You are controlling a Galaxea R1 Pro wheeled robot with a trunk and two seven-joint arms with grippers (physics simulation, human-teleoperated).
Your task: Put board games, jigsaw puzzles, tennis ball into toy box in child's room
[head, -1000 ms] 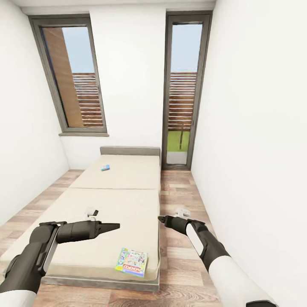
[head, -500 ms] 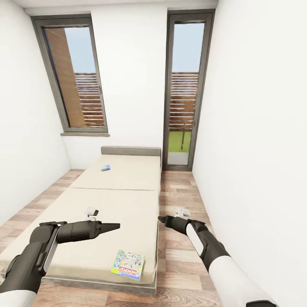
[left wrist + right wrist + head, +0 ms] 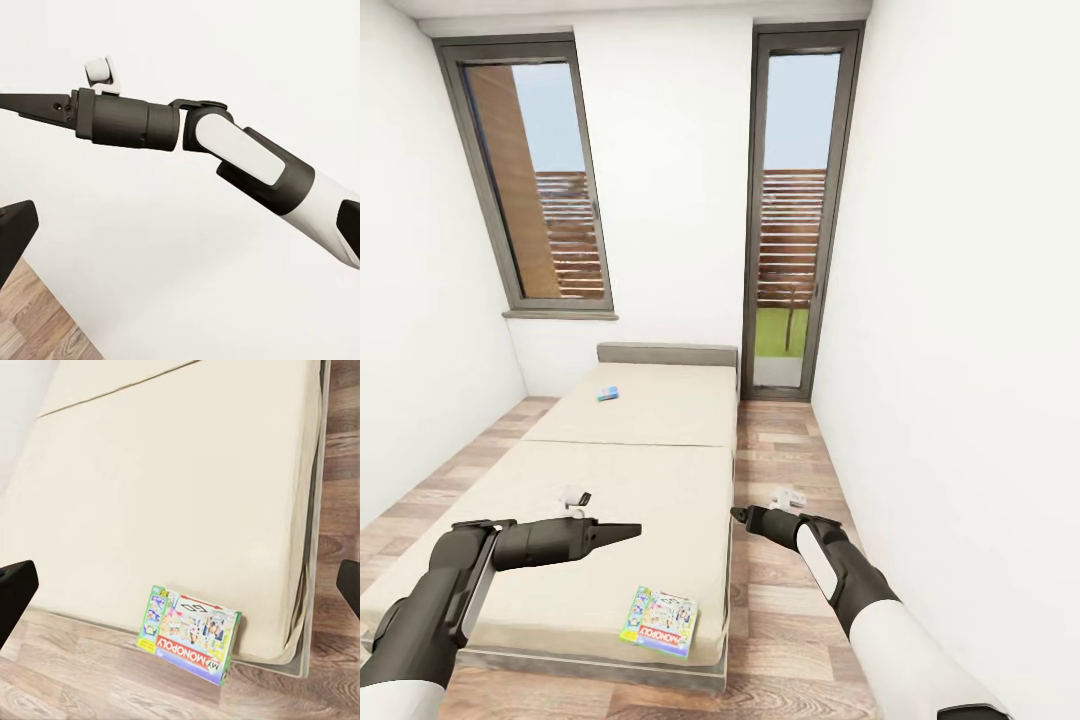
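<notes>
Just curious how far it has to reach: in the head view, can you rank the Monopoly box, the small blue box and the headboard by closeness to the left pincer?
1. Monopoly box, at the bed's near corner, nearest the left pincer.
2. Small blue box, on the far mattress half.
3. Headboard, against the far wall.

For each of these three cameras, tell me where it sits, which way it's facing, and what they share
Head view: high on the robot, facing down the bed; left gripper and right gripper show.
Left wrist view: on the left arm, facing the white wall; the right arm crosses it.
Right wrist view: on the right arm, facing the bed's near corner.
Shared: the Monopoly box shows in head and right wrist views.
</notes>
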